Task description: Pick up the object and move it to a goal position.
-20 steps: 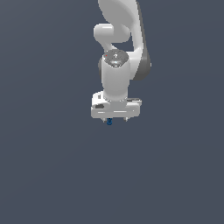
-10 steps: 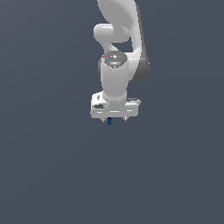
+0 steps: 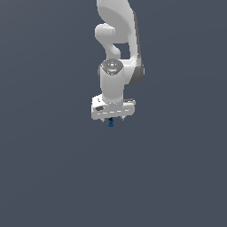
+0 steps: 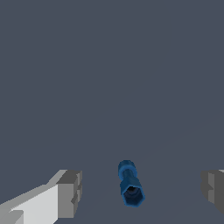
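Arm: we see the white Panda arm (image 3: pixel 116 53) reaching down from the upper edge of the exterior view, its wrist pointing straight down over a plain dark grey-blue ground (image 3: pixel 53 177).

Gripper: the gripper (image 3: pixel 111 119) hangs at the arm's lower end, its white hand body broad and level, near the middle of the exterior view.

Fingers: in the wrist view we make out two grey fingertips (image 4: pixel 70 192), one at each side, standing well apart from one another.

Jaws: we read them as spread wide, with a clear gap on both sides of the piece between them; neither pad touches it in the wrist view.

Object: the small dark-blue peg (image 4: pixel 130 189) lies between the two fingers in the wrist view, somewhat nearer one of them, its wider hexagonal end with a dark hole turned toward the camera.

Object, from outside: we see only a small blue speck (image 3: pixel 111 123) just under the hand body.

Contact with ground: we cannot tell for sure from either view whether the peg rests on the ground, though nothing grips it.
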`<state>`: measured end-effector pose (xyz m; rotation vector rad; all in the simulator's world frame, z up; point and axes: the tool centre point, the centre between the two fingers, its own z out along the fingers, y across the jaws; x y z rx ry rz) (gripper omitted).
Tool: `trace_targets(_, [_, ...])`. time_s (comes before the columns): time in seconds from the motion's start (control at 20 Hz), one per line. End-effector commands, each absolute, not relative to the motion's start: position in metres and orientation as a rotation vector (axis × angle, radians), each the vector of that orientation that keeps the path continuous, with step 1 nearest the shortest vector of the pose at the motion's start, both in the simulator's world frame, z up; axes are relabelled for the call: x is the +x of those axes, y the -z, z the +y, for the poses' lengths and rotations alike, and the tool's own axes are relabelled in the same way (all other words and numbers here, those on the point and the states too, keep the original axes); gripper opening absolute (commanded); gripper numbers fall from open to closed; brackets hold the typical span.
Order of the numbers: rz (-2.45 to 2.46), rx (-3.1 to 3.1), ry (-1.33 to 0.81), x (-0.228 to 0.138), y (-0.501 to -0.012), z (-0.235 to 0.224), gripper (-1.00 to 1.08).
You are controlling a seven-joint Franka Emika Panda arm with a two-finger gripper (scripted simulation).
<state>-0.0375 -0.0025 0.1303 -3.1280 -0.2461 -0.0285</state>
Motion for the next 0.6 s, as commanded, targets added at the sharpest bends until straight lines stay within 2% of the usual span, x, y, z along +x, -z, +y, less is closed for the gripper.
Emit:
trace_targets(0.0, [-0.298,-3.125,0.02,-0.051,-0.119,-0.007,1.0])
trace_targets(0.55, [-0.416,-3.114,0.001,-0.085,-0.093,-0.015,1.0])
